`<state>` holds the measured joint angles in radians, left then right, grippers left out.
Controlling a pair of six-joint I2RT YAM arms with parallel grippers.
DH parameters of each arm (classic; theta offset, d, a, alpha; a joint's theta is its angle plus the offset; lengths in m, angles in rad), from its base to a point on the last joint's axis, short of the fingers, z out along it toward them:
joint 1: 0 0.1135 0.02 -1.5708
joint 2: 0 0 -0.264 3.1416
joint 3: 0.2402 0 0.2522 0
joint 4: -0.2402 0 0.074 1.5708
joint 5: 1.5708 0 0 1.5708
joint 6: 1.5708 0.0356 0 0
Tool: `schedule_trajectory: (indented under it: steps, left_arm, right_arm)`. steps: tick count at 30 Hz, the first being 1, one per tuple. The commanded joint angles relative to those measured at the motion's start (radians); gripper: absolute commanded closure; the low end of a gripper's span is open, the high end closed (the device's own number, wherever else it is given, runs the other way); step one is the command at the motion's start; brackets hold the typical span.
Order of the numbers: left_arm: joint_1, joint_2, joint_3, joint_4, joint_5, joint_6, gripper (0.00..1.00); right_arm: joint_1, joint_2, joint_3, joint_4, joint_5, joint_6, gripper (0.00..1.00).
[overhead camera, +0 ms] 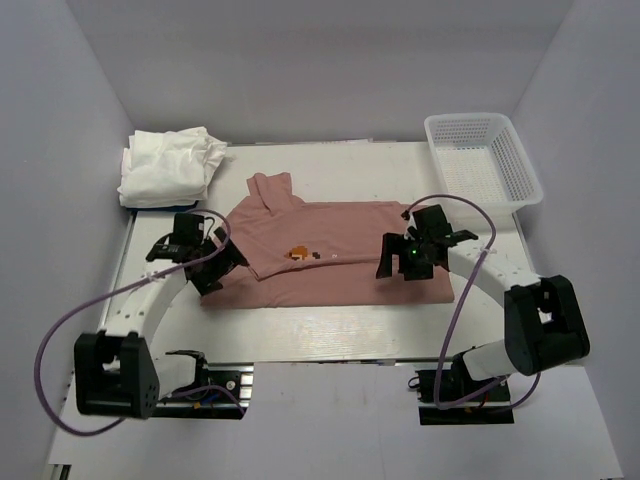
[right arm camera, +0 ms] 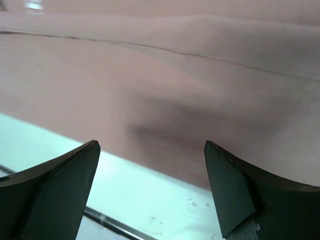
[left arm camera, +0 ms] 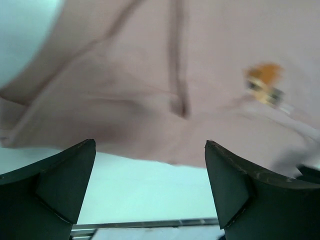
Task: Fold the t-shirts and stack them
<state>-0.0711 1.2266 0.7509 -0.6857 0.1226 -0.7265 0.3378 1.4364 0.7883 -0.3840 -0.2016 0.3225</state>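
Observation:
The dusty-pink t-shirt (overhead camera: 330,255) lies partly folded across the middle of the table, its small orange print (overhead camera: 299,252) facing up. The print also shows in the left wrist view (left arm camera: 264,84). My left gripper (overhead camera: 205,268) is open and empty, low over the shirt's left end; its near edge (left arm camera: 150,150) lies just beyond the jaws. My right gripper (overhead camera: 405,265) is open and empty over the shirt's right part, with pink cloth (right arm camera: 200,100) beyond the jaws. A pile of white folded t-shirts (overhead camera: 168,165) sits at the back left.
A white plastic mesh basket (overhead camera: 482,160) stands at the back right corner. Bare white table (overhead camera: 330,325) runs along the near side of the shirt. Grey walls close in the left, right and back.

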Motion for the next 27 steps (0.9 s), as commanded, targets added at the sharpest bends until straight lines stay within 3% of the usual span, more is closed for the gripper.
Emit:
schedule_trajectory:
  steps: [1,6,13,17,24,25,27]
  left_arm:
    - [-0.013,-0.099,-0.007,0.065,0.121,0.021,0.00]
    - [-0.042,0.005,-0.044,0.187,0.278,-0.013,0.00]
    - [-0.113,0.172,0.070,0.205,0.209,0.024,0.00]
    - [-0.136,0.241,0.080,0.241,0.219,0.024,0.07]
    - [-0.167,0.281,0.091,0.235,0.140,0.006,0.36]
    - [-0.167,0.281,0.091,0.235,0.128,0.006,0.50]
    - [-0.167,0.272,0.091,0.235,0.115,-0.005,0.64]
  right_arm:
    - [0.003,-0.064,0.083,-0.044,-0.070,-0.045,0.10]
    - [0.003,-0.067,0.137,-0.046,-0.050,-0.049,0.10]
    - [0.000,-0.088,0.127,-0.052,0.008,-0.037,0.10]
    - [-0.003,-0.105,0.127,-0.070,0.028,-0.033,0.10]
    - [0.000,-0.096,0.150,-0.112,0.057,-0.045,0.10]
    - [-0.002,-0.097,0.150,-0.113,0.057,-0.042,0.10]
    - [-0.002,-0.105,0.147,-0.112,0.054,-0.039,0.10]
